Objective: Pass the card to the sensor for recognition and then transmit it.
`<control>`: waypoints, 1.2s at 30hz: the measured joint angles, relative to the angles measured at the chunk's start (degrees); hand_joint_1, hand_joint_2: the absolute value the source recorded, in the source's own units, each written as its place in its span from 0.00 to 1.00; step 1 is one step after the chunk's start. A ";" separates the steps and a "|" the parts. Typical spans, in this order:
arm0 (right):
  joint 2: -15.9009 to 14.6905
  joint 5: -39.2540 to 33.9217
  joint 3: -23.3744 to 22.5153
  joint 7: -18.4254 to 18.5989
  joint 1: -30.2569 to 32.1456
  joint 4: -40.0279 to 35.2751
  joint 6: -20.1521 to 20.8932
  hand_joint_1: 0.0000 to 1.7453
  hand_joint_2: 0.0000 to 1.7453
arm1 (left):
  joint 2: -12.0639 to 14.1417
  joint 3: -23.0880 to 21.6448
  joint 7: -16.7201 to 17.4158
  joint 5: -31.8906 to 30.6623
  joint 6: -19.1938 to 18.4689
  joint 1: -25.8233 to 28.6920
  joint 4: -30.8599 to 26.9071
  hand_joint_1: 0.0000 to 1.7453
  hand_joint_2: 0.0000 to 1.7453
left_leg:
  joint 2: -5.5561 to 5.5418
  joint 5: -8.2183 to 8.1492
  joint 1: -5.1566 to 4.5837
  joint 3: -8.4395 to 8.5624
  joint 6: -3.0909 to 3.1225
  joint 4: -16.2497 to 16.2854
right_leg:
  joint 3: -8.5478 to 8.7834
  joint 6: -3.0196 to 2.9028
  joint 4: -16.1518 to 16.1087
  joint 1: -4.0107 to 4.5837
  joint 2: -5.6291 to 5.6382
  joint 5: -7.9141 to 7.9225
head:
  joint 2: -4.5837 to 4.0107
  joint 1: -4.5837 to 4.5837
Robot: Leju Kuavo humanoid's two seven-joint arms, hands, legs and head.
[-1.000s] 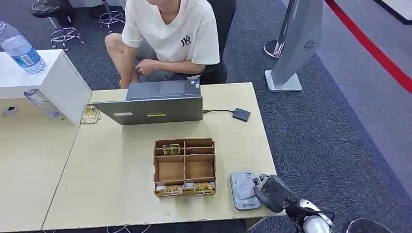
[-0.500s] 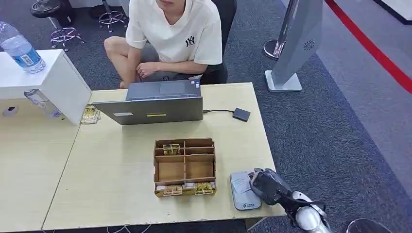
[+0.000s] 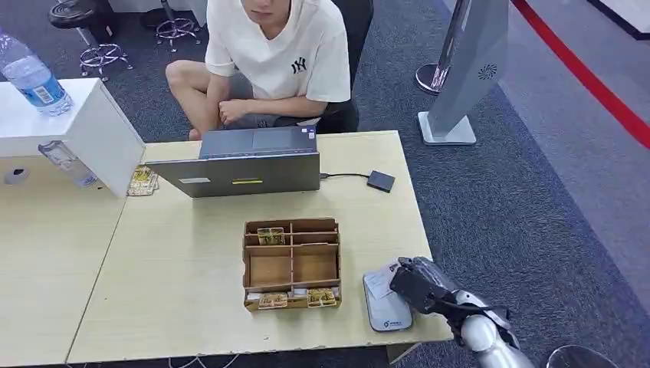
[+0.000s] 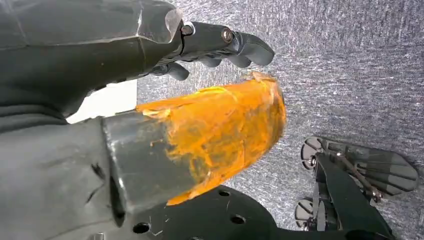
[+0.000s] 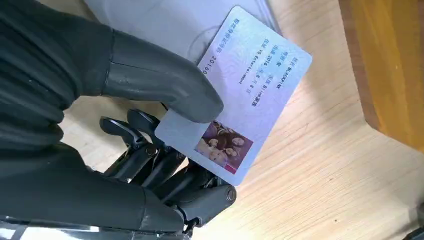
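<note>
In the right wrist view my right hand [image 5: 125,150] pinches a pale card [image 5: 245,100] with a small photo and printed text, thumb on top and darker fingers [image 5: 165,170] beneath. In the head view my right hand [image 3: 425,290] is at the table's front right corner. It holds the card [image 3: 378,281] over the far end of the flat grey sensor [image 3: 387,313]. The sensor's grey face [image 5: 165,25] lies just under the card. My left hand [image 4: 200,100] hangs over grey carpet with an orange-wrapped thumb, fingers apart and nothing in them.
A divided wooden box [image 3: 291,263] with cards stands left of the sensor. Behind it are a laptop [image 3: 245,165] and a small black device [image 3: 381,181] on a cable. A person [image 3: 276,54] sits at the table's far side. A water bottle [image 3: 31,77] tops a white box.
My right hand has moved slightly at the table's corner, still holding the card over the sensor. The seated person has shifted slightly.
</note>
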 joint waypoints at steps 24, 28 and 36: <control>-1.70 1.22 2.32 -0.96 -2.22 1.81 -0.55 1.00 1.00 | -0.39 0.50 -0.17 0.85 0.52 0.10 0.00 0.00 0.00 | 0.00 0.00 0.00 0.18 0.00 0.00 | 0.20 0.01 -0.01 0.00 0.00 0.01 | 0.00 0.00; -1.25 2.85 2.34 -0.94 -2.01 1.58 -4.83 1.00 1.00 | -0.53 0.83 -0.33 1.31 0.63 0.11 0.00 0.00 0.00 | -0.02 0.00 0.00 0.16 0.00 0.00 | 0.20 0.01 0.00 0.00 -0.02 0.01 | 0.00 -0.02; 5.10 22.06 -0.94 1.40 1.52 -8.07 -31.55 1.00 1.00 | -1.46 0.94 0.07 1.44 1.27 0.19 0.00 0.00 0.00 | -0.04 0.01 0.01 0.09 -0.01 0.00 | 0.08 -0.02 0.01 0.01 -0.02 0.02 | 0.00 -0.02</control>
